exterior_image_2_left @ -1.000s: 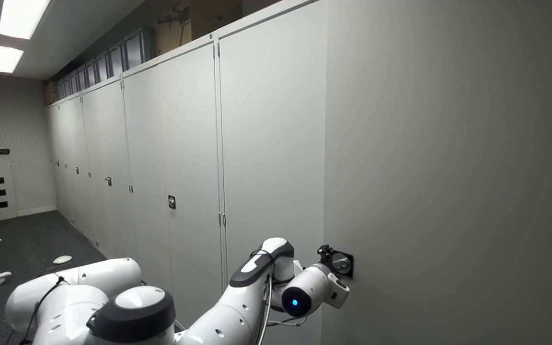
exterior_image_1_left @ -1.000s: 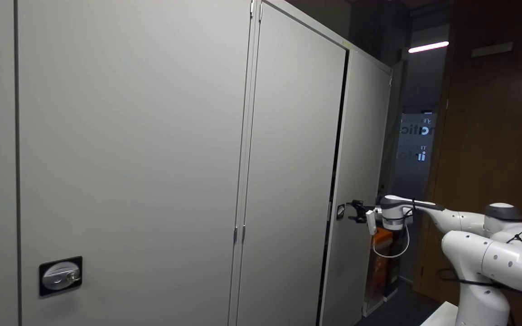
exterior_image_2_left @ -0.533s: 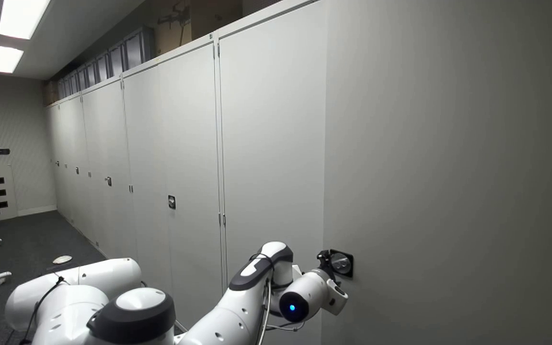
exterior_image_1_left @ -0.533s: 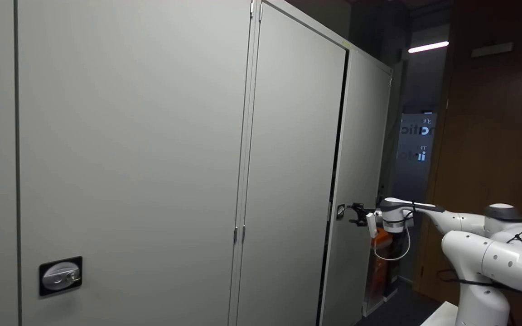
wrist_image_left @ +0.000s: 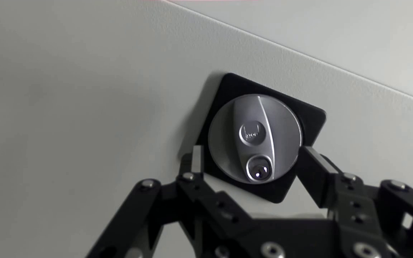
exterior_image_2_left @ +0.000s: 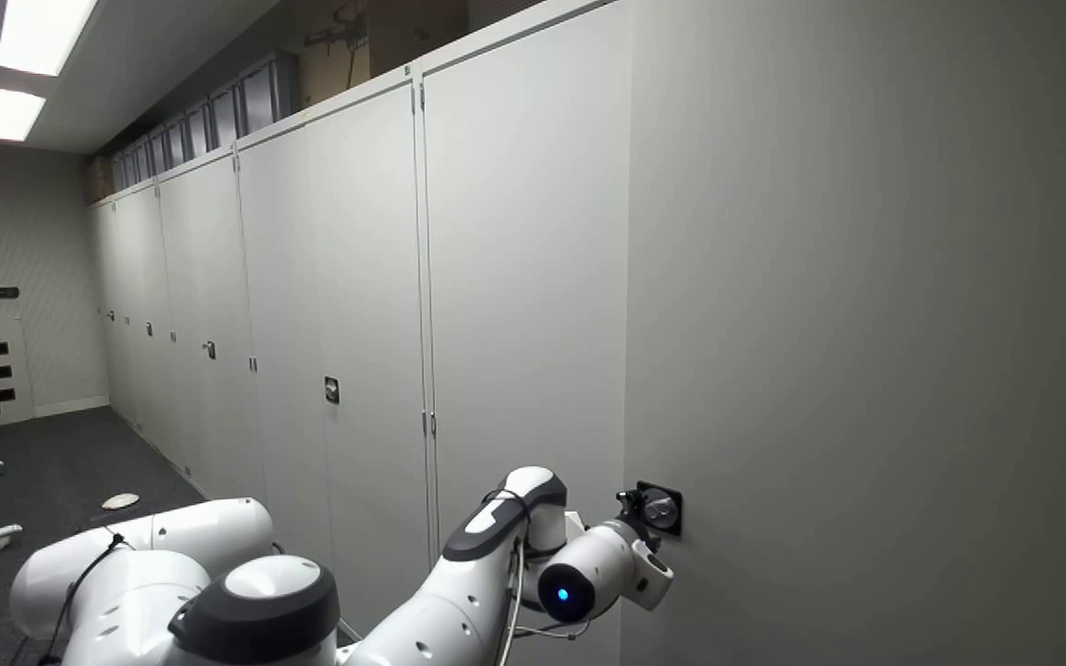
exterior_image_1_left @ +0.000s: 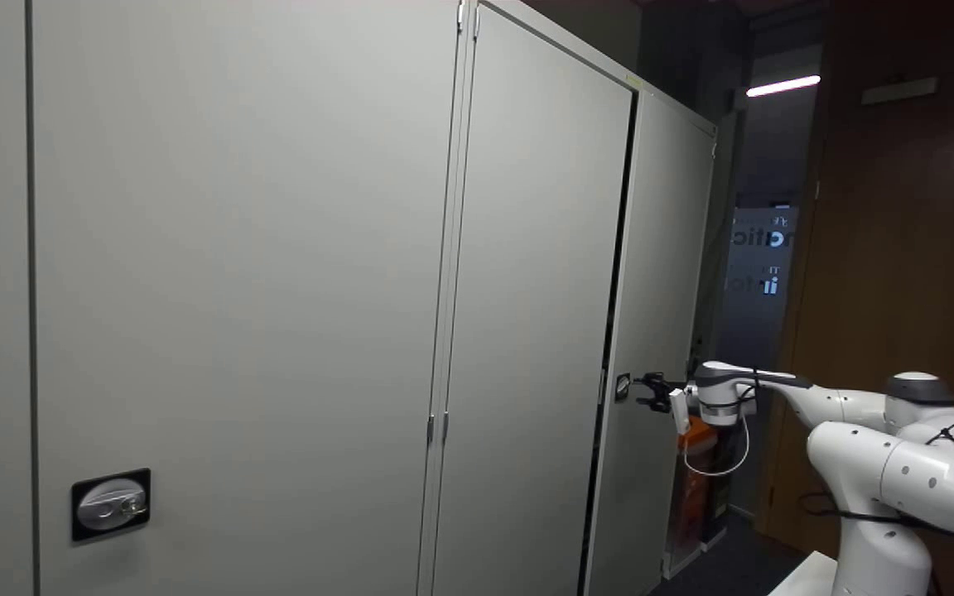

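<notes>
From left to right, a silver handle (exterior_image_1_left: 111, 505) sits on the near cabinet door (exterior_image_1_left: 237, 248), a round silver knob (wrist_image_left: 255, 139) is set in the far door (exterior_image_1_left: 663, 248), the claw (wrist_image_left: 252, 157) stands close before that knob, spread with a tip to either side, contact unclear, and the white arm (exterior_image_1_left: 845, 406) stretches rightward.

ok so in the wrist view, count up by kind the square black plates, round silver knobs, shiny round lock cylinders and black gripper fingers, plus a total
Square black plate: 1
Round silver knob: 1
Shiny round lock cylinder: 1
Black gripper fingers: 2
Total: 5
</notes>
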You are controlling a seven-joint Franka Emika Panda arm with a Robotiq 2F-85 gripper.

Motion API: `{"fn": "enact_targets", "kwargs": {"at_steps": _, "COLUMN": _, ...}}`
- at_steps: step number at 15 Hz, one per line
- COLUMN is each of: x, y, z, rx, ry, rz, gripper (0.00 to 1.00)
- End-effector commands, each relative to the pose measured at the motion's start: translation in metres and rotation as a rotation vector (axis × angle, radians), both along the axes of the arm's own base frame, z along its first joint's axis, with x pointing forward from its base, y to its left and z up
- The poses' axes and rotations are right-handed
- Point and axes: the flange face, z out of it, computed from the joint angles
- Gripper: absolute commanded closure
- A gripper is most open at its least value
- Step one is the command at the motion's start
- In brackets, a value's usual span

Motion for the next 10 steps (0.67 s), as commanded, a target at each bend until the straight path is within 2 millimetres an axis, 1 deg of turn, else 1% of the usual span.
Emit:
{"fn": "enact_targets", "kwargs": {"at_steps": 1, "x": 0.005, "y": 0.004, "z": 0.006, "rx": 0.009, "ry": -0.010, "rz": -0.023, "gripper": 0.21}}
{"fn": "enact_targets", "kwargs": {"at_steps": 4, "x": 0.009, "y": 0.006, "z": 0.006, "rx": 0.007, "ry": -0.011, "rz": -0.019, "gripper": 0.18}}
{"fn": "enact_targets", "kwargs": {"at_steps": 10, "x": 0.019, "y": 0.005, "z": 0.008, "rx": -0.001, "ry": -0.014, "rz": -0.019, "gripper": 0.21}}
